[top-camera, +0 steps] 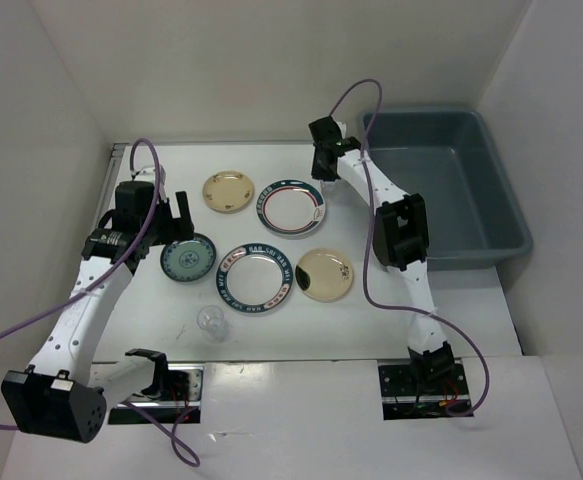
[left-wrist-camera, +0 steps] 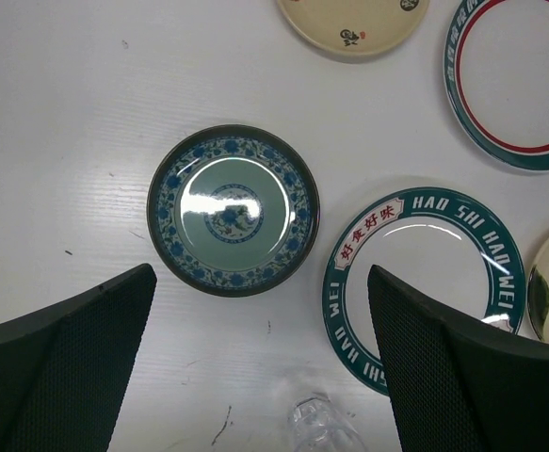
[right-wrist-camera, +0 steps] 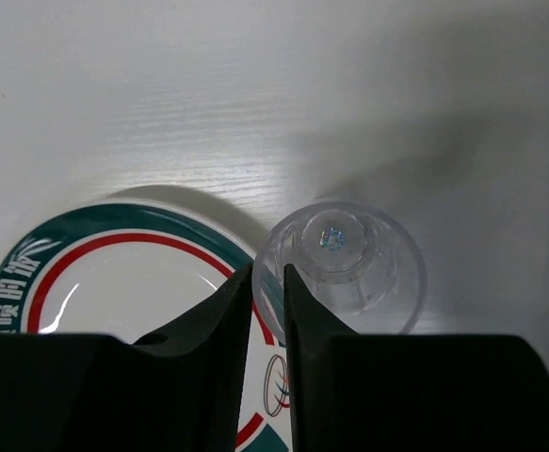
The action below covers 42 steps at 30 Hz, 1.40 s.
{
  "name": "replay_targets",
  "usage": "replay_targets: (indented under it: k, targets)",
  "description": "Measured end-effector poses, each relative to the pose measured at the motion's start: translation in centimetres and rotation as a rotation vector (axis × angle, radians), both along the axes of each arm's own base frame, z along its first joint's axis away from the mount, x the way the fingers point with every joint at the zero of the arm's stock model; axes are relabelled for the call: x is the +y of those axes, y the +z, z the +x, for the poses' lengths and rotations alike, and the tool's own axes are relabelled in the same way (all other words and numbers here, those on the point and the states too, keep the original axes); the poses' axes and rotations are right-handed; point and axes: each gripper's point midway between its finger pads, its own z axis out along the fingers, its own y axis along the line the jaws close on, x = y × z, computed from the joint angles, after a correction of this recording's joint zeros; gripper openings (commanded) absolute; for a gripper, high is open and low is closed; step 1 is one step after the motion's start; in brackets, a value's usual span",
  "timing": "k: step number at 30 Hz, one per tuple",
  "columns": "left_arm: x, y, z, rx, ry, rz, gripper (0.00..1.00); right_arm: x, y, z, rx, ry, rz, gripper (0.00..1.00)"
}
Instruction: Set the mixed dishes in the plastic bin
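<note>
In the right wrist view my right gripper [right-wrist-camera: 267,273] pinches the left wall of an upright clear cup [right-wrist-camera: 345,268], one finger inside the rim and one outside. The cup stands beside a white plate with a teal-and-red rim [right-wrist-camera: 114,282]. From above, this gripper [top-camera: 328,183] is at the table's back, just left of the grey-blue plastic bin [top-camera: 441,190]. My left gripper [left-wrist-camera: 260,273] hangs open above the small teal patterned plate [left-wrist-camera: 233,209], holding nothing. A second clear cup [left-wrist-camera: 321,424] lies below it.
A second teal-rimmed plate [top-camera: 258,277] sits mid-table, with one cream plate [top-camera: 324,274] to its right and another [top-camera: 228,191] at the back. The second clear cup [top-camera: 211,322] is near the front. White walls close in the table's left, back and right sides.
</note>
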Motion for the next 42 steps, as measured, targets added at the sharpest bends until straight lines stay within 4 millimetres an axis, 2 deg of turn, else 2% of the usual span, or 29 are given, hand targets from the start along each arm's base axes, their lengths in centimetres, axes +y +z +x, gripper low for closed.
replay_targets:
  k: [2, 3, 4, 5, 6, 14, 16, 18, 19, 21, 22, 24, 25, 26, 27, 28, 29, 30, 31, 33, 37, 38, 39, 42]
  targets:
    - [0.1, 0.0, 0.0, 0.0, 0.004, 0.003, 1.0, 0.1, -1.0, -0.2, 0.022, 0.007, 0.0, 0.24]
    - [0.1, 0.0, 0.0, 0.0, 0.004, 0.003, 1.0, 0.2, -1.5, -0.2, 0.03, 0.009, 0.0, 0.2]
    - [0.1, 0.0, 0.0, 0.0, 0.005, 0.004, 1.0, 0.2, -1.8, -0.2, 0.036, 0.011, 0.0, 0.09]
    - [0.1, 0.0, 0.0, -0.001, 0.006, 0.005, 1.0, 0.2, -2.1, -0.3, 0.043, 0.015, -0.002, 0.03]
    - [0.2, 0.0, 0.0, -0.001, 0.008, 0.007, 1.0, 0.2, -2.2, -0.3, 0.043, 0.019, -0.009, 0.01]
    - [0.4, 0.0, 0.0, -0.001, 0.02, 0.013, 1.0, 0.8, -0.4, -0.3, 0.04, 0.048, 0.019, 0.01]
    - [0.5, 0.0, 0.0, -0.002, 0.022, 0.015, 1.0, 1.0, 1.0, -0.3, 0.025, 0.068, 0.029, 0.01]
    - [0.5, 0.0, 0.0, -0.002, 0.023, 0.016, 1.0, 0.7, 3.7, -0.2, -0.013, 0.076, 0.033, 0.01]
    - [0.5, 0.0, 0.0, -0.002, 0.024, 0.017, 1.0, 0.4, 5.3, -0.1, -0.039, 0.073, 0.038, 0.01]
    - [0.5, -0.1, 0.0, 0.0, 0.025, 0.017, 1.0, -0.6, 9.7, 0.0, -0.116, 0.058, 0.051, 0.01]
    - [0.5, -0.2, 0.0, 0.003, 0.025, 0.017, 1.0, -2.1, 13.1, 0.2, -0.178, 0.032, 0.062, 0.01]
    - [0.5, -0.6, -0.2, 0.008, 0.025, 0.018, 1.0, -4.7, 16.7, 0.3, -0.243, -0.01, 0.072, 0.01]
    - [0.5, -0.8, -0.3, 0.014, 0.025, 0.018, 1.0, -7.5, 19.3, 0.4, -0.294, -0.058, 0.078, 0.01]
    - [0.6, -1.1, -0.5, 0.019, 0.027, 0.017, 1.0, -11.5, 22.0, 0.5, -0.352, -0.128, 0.08, 0.01]
    - [0.6, -1.2, -0.6, 0.02, 0.026, 0.017, 1.0, -13.4, 23.0, 0.5, -0.375, -0.163, 0.078, 0.01]
    - [0.6, -1.3, -0.6, 0.022, 0.026, 0.016, 1.0, -18.6, 24.6, 0.1, -0.414, -0.262, 0.055, 0.01]
    - [0.6, -1.4, -0.7, 0.024, 0.026, 0.017, 1.0, -21.0, 24.9, -0.1, -0.423, -0.311, 0.041, 0.01]
    - [0.6, -1.4, -0.8, 0.023, 0.026, 0.016, 1.0, -22.7, 25.0, -0.2, -0.425, -0.344, 0.029, 0.01]
    - [0.5, -1.3, -0.8, 0.02, 0.023, 0.013, 1.0, -25.4, 24.3, -0.4, -0.417, -0.401, 0.008, 0.01]
    - [0.4, -1.3, -0.9, 0.018, 0.02, 0.01, 1.0, -26.9, 22.1, -0.4, -0.372, -0.428, -0.007, 0.01]
    - [0.2, -0.8, -1.0, 0.002, 0.009, 0.0, 1.0, -26.9, 16.2, 1.0, -0.261, -0.427, -0.018, 0.01]
    - [0.2, -0.8, -1.0, -0.001, 0.008, -0.002, 1.0, -26.8, 14.0, 1.5, -0.221, -0.424, -0.022, 0.01]
    - [0.2, -0.7, -1.0, -0.003, 0.007, -0.003, 1.0, -26.8, 10.9, 2.1, -0.166, -0.423, -0.028, 0.01]
    - [0.1, -0.7, -1.0, -0.002, 0.006, -0.004, 1.0, -26.6, 6.4, 3.1, -0.09, -0.417, -0.028, 0.01]
